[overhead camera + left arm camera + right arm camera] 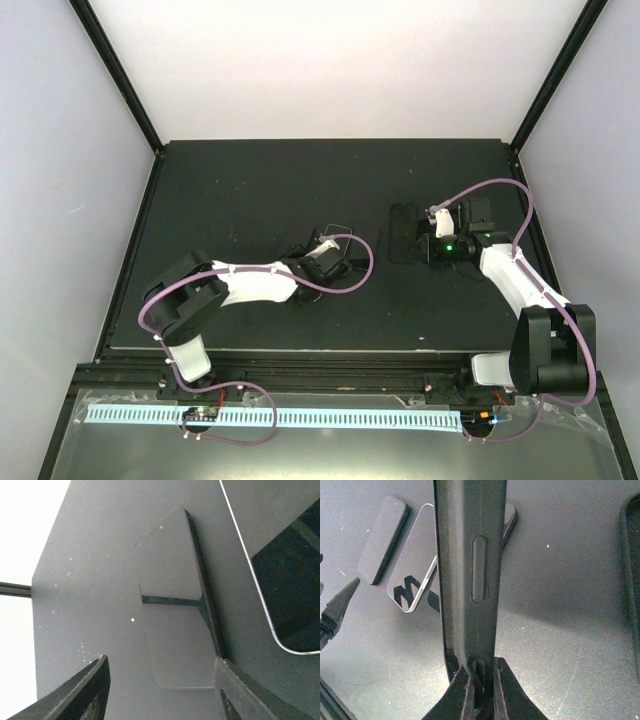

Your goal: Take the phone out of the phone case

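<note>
Right gripper (481,667): jaws clamped on the thin end wall of the phone case (472,580). The case is held on edge, and by its shadow it looks lifted off the tabletop (560,605). It's seen edge-on, so I can't confirm it's empty, but a pinch on a wall that thin suggests it is.

The phone (417,580) lies flat on the tabletop, on the left arm's side of the phone case, with a silver rail and a glossy face. A dark slab (382,540) sits just beside it, further from the case. On the case's other side there's a dark rimmed thing (631,580) I can't identify.

Left gripper (161,662): jaws apart and holding nothing, low over the slab, on the far side of the phone from the case.

Handling, my read:
- **Phone:** stiff, dense and slick, with breakable glass. Take it across the two long rails, never on the face.
- **Case:** light and rubbery, and it flexes. A lip grip is fine but will twist under load.
</note>
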